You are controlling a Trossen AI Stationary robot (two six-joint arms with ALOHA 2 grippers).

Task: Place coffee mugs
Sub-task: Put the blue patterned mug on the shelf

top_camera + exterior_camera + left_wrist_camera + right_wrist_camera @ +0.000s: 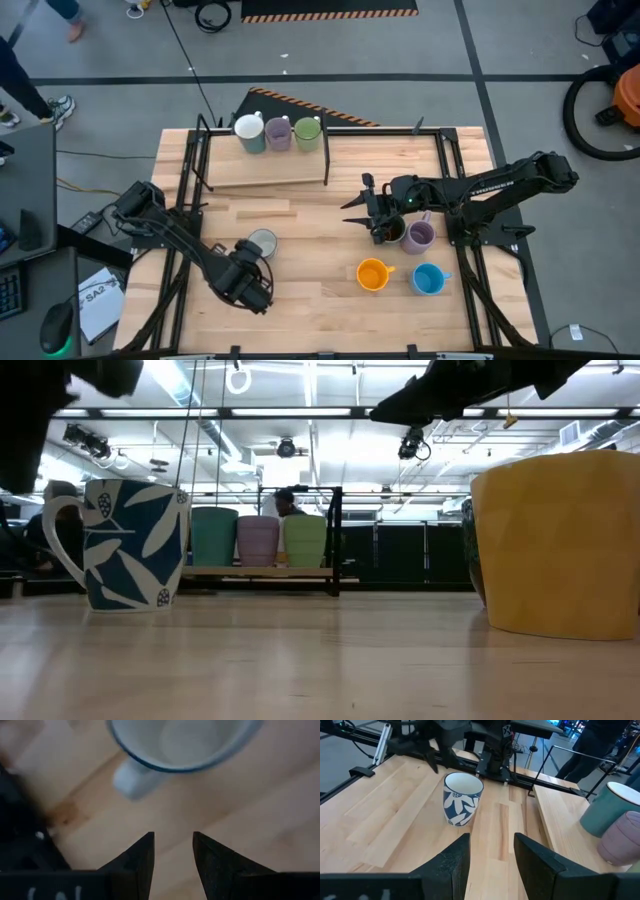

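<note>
Eight mugs, high view: three on the raised shelf (265,180) at upper centre — teal mug (249,130), lilac mug (278,133), green mug (307,132).
Centre right: dark brown mug (391,231) touching second lilac mug (419,236); orange mug (373,274) and blue mug (428,279) below them.
Lower left: patterned mug (262,244), upright beside the left gripper (256,291).
Right gripper (366,208): above the table beside the dark brown mug.
Low view: patterned mug (128,545) at left, orange mug (556,543) at right, shelf mugs behind at centre.
Left wrist view: fingers (137,865) parted, empty, above the table beside the patterned mug (175,747).
Right wrist view: fingers (454,865) parted, holding nothing; patterned mug (462,799) at upper centre.
</note>
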